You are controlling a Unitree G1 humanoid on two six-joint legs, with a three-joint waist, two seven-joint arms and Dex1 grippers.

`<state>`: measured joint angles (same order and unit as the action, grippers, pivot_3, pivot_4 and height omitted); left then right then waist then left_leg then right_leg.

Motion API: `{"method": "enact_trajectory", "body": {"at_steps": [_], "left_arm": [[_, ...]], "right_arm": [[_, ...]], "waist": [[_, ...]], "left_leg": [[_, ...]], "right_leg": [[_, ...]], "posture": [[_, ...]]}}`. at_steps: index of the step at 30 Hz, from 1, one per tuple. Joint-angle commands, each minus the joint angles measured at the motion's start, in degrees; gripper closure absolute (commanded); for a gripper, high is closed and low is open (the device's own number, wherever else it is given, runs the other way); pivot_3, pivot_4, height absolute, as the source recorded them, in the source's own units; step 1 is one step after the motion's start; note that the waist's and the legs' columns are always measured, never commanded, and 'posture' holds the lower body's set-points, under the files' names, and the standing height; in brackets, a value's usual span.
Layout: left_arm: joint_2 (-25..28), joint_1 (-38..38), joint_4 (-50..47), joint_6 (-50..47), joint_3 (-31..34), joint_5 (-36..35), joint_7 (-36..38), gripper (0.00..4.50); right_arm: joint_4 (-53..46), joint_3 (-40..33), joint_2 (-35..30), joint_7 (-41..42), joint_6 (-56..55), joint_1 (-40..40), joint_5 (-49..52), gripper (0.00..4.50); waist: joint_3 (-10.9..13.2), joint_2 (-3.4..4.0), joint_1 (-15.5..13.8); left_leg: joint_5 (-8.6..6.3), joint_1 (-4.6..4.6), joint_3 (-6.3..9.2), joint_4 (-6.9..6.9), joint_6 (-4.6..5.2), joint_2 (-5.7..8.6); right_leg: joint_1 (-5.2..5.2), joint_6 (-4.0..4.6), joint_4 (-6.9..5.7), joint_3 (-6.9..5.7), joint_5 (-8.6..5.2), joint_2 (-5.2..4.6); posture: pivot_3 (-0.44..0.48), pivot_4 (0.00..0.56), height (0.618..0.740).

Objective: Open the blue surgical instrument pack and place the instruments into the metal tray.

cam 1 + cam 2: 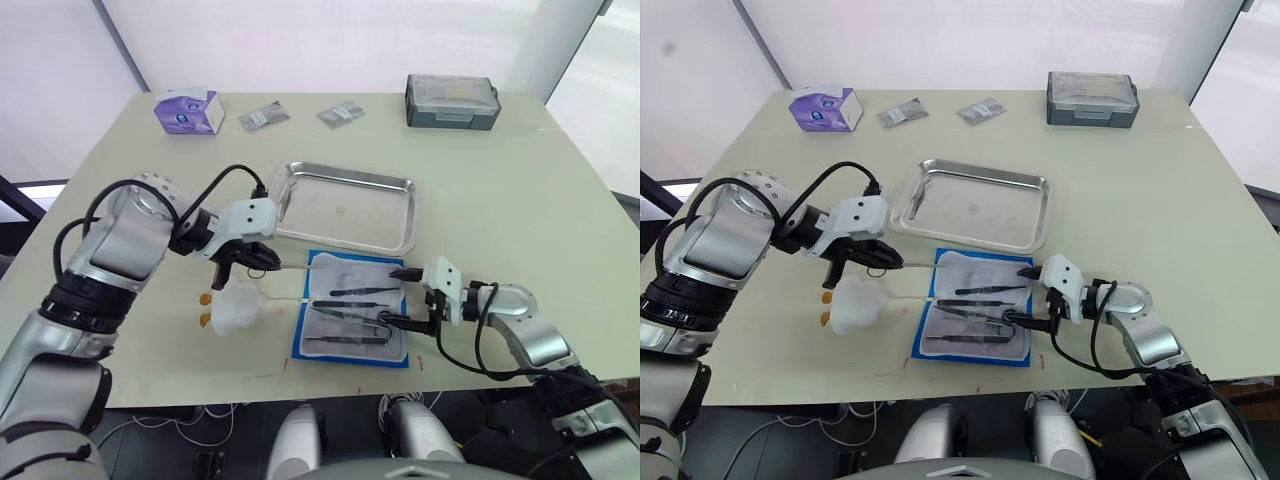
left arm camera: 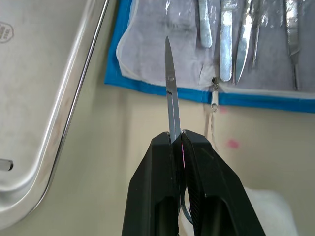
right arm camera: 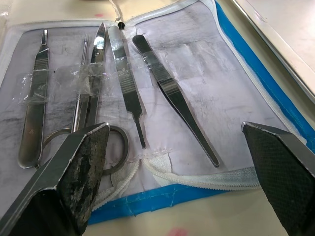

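Note:
The blue surgical instrument pack [image 1: 400, 357] lies open flat near the table's front edge, pale lining up. Several instruments [image 3: 127, 81] rest on the lining: straight tweezers, two scalpel handles and ring-handled scissors. Just beyond the pack sits the metal tray [image 1: 345, 178]. My left gripper [image 1: 262, 258] is shut on a pair of slim scissors [image 2: 170, 98]. It holds them above the table at the pack's left edge, points toward the pack. My right gripper [image 1: 398, 297] stands open over the pack's right edge, with nothing between its fingers [image 3: 81, 162].
A white crumpled wad [image 1: 235, 305] lies left of the pack, below my left gripper. A purple tissue box [image 1: 187, 110], two small grey packets [image 1: 263, 117] and a dark grey lidded box [image 1: 452, 101] line the far edge.

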<state>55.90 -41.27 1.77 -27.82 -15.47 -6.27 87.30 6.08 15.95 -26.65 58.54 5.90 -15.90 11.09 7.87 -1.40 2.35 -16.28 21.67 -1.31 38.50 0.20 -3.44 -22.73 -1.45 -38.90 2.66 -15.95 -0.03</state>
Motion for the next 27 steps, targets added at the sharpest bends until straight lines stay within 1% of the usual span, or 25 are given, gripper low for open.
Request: {"method": "enact_trajectory", "body": {"at_steps": [1, 4, 9, 12, 14, 17, 18, 21, 24, 27], "left_arm": [[-2.5, -3.1, 0.9, -3.6, 6.2, -3.7, -4.3, 4.44], [-13.0, -5.7, 1.2, -10.9, 11.0, -2.9, -22.1, 4.44], [-22.9, -5.5, -2.0, -19.4, 12.8, -0.9, -38.2, 4.44], [-26.5, -5.8, -1.7, -21.6, 13.1, 0.1, -45.4, 4.44], [-28.4, -6.1, -0.7, -21.4, 12.9, 1.1, -49.4, 4.44], [-31.1, -6.9, 2.4, -21.6, 13.0, 3.0, -55.9, 4.44], [-32.2, -7.3, 3.9, -21.8, 13.3, 3.8, -58.6, 4.44], [-34.2, -7.9, 7.0, -21.4, 13.5, 5.1, -63.3, 4.44], [-36.9, -8.9, 10.5, -21.5, 15.4, 5.4, -68.5, 4.44], [-39.1, -10.1, 14.1, -21.3, 16.6, 5.4, -72.0, 4.44]], "right_arm": [[4.7, 4.1, -0.4, -0.3, 2.7, 2.2, -4.6, 0.00], [4.9, 4.3, -0.3, -0.1, 2.3, 2.1, -4.8, 0.00], [5.0, 4.2, -0.4, -0.1, 2.1, 2.1, -4.9, 0.00], [4.9, 4.3, -0.5, 0.0, 2.0, 2.3, -4.9, 0.00], [4.8, 4.3, -0.7, 0.1, 2.0, 2.4, -4.9, 0.00], [4.7, 4.4, -0.8, 0.1, 2.0, 2.4, -5.0, 0.00], [4.7, 4.3, -0.8, 0.1, 2.1, 2.4, -4.9, 0.00], [4.7, 4.1, -0.9, 0.0, 2.2, 2.3, -4.9, 0.00], [4.6, 3.9, -0.9, -0.1, 2.3, 2.4, -4.8, 0.00], [4.6, 3.8, -1.1, 0.0, 2.3, 2.5, -4.8, 0.00]], "waist": [[0.0, 0.00, 0.0], [0.0, -0.07, -0.3], [0.0, -0.13, 0.1], [0.0, -0.12, 0.1], [0.0, -0.13, 0.1], [0.0, -0.13, 0.0], [0.0, -0.13, 0.0], [-0.1, -0.11, 0.0], [-0.1, -0.12, 0.0], [-0.1, -0.12, 0.0]], "left_leg": [[0.00, 0.00, 0.00, 0.00, 0.00, 0.00], [0.00, 0.02, 0.04, 0.02, 0.00, 0.01], [0.00, 0.01, 0.15, -0.01, 0.00, 0.01], [0.00, 0.00, 0.20, -0.05, -0.01, 0.01], [0.00, -0.01, 0.20, -0.05, -0.01, 0.02], [0.01, -0.02, 0.21, -0.05, -0.01, 0.05], [0.01, 0.02, 0.22, -0.05, -0.01, 0.15], [0.01, 0.01, 0.22, -0.05, -0.01, 0.16], [0.01, 0.01, 0.25, -0.06, -0.02, 0.16], [0.01, 0.01, 0.25, -0.06, -0.02, 0.16]], "right_leg": [[0.00, 0.00, 0.00, -0.01, 0.00, 0.00], [0.03, -0.02, 0.01, -0.07, 0.00, -0.01], [0.02, -0.02, -0.02, 0.10, 0.02, 0.01], [0.02, -0.01, -0.02, 0.12, 0.03, 0.02], [0.02, -0.01, -0.02, 0.11, 0.03, 0.02], [0.03, -0.01, -0.03, 0.16, 0.03, 0.03], [0.04, -0.02, -0.04, 0.41, 0.03, 0.13], [0.05, -0.02, -0.04, 0.43, 0.03, 0.12], [0.05, -0.02, -0.04, 0.40, 0.03, 0.11], [0.04, -0.03, -0.04, 0.36, 0.03, 0.08]], "posture": [[0.000, 0.150, 0.731], [0.000, 0.150, 0.731], [0.000, 0.150, 0.731], [0.000, 0.150, 0.731], [0.000, 0.150, 0.731], [0.000, 0.150, 0.731], [0.000, 0.150, 0.731], [0.000, 0.150, 0.731], [0.000, 0.150, 0.731], [0.000, 0.150, 0.731]]}}
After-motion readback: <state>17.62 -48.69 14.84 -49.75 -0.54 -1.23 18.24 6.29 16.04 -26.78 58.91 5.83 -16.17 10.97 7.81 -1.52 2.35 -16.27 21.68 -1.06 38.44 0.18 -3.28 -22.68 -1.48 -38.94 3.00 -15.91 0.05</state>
